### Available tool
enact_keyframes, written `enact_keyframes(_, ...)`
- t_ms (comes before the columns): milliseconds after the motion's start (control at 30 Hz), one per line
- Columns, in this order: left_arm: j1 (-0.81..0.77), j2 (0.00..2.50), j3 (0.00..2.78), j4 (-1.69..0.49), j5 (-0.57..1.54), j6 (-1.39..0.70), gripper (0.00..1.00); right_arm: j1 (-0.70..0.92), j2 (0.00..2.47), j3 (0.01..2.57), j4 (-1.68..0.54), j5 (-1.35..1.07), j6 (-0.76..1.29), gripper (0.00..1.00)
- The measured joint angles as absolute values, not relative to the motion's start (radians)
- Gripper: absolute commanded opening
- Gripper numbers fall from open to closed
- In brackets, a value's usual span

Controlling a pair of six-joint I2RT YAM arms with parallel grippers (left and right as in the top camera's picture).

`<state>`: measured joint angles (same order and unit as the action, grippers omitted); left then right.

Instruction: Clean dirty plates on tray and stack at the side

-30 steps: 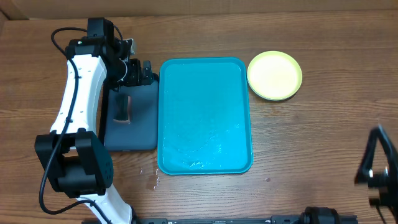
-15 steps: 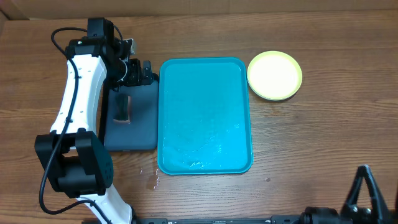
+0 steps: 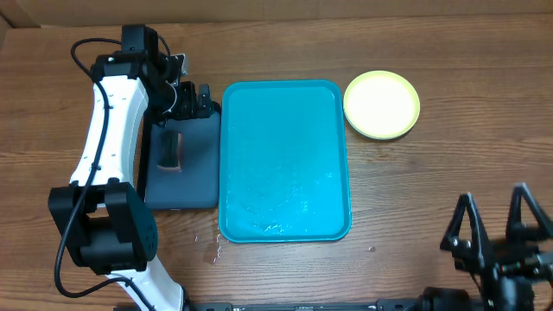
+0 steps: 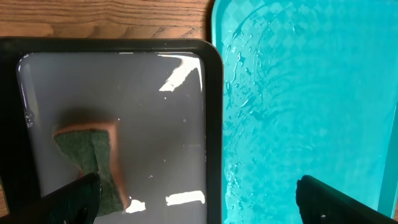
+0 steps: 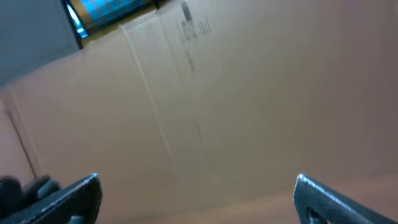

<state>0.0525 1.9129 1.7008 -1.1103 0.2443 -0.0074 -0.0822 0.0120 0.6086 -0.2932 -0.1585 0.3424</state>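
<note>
visibly one tray [image 3: 285, 155], one plate [image 3: 381, 104], one sponge [image 3: 170, 152]

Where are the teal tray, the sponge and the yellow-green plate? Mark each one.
teal tray [image 3: 285, 155], overhead view, bare floor at its middle.
sponge [image 4: 87, 155], left wrist view, green top face.
yellow-green plate [image 3: 381, 104], overhead view, centre of its face.

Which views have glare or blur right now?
Left wrist: white glare patches on the glossy dark tray, otherwise sharp. Right wrist: soft and blurred, print on the cardboard unreadable. Overhead: even light, sharp, faint sheen low on the teal tray.
</note>
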Motion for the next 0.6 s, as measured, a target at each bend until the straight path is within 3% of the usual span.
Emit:
enact_keyframes(267,0.052,1.913,1.701,-1.111,0.244,-0.007,1.0,-0.082,0.011,0.276,0.228,-0.177,0.343,1.0)
enact_keyframes(600,0.052,1.913,1.701,-1.111,0.244,-0.007,1.0,-0.077,0.011,0.054,0.307,-0.178,0.344,1.0)
